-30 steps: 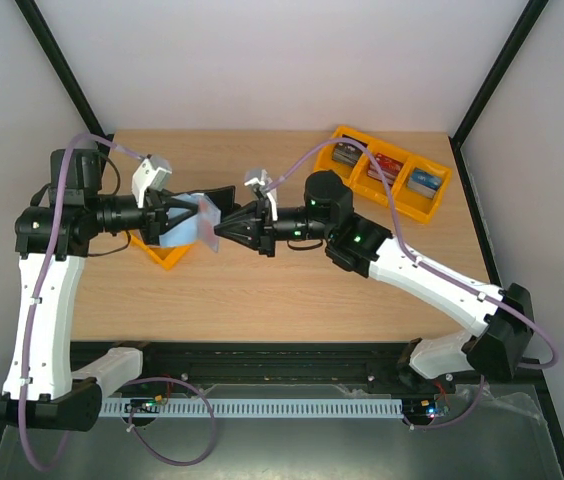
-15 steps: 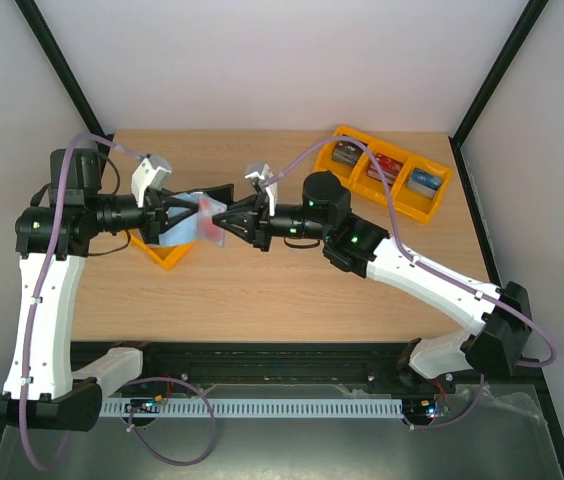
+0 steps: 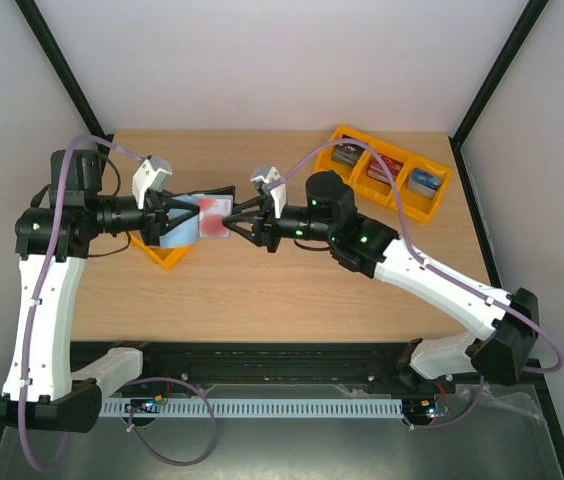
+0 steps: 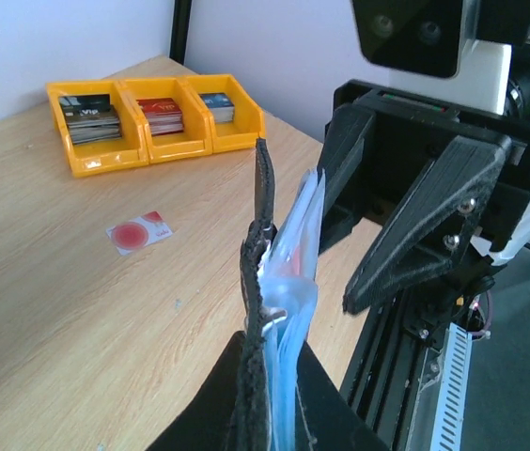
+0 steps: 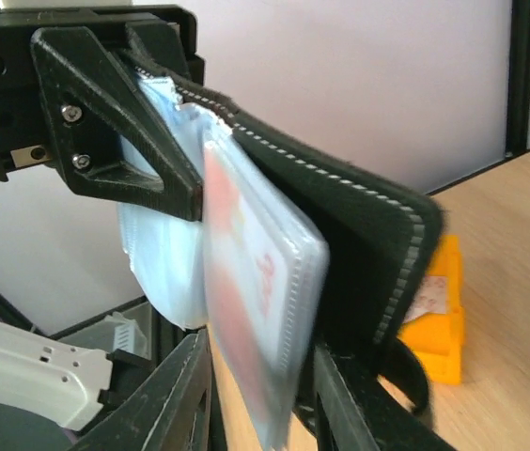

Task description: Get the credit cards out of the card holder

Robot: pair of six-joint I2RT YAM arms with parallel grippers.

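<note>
Right wrist, fingers [image 5: 173, 399] parted around card holder [image 5: 368, 235]

Showed bare light wood over most of the table [image 3: 262, 290]. Bore a yellow three-compartment tray [image 4: 105, 162] at the far right corner, with stacks of dark, red and blue cards [image 4: 163, 115] inside. Carried a small yellow bin [image 3: 167, 258] near the left edge. Held one credit card [image 4: 139, 233] lying flat, well apart from the tray.

The card holder [image 5: 378, 254] was black with pale stitching, its pockets [image 5: 166, 254] light blue. A whitish credit card [image 4: 139, 233] bore a red round blotch; the tray [image 4: 105, 162] was yellow.
</note>
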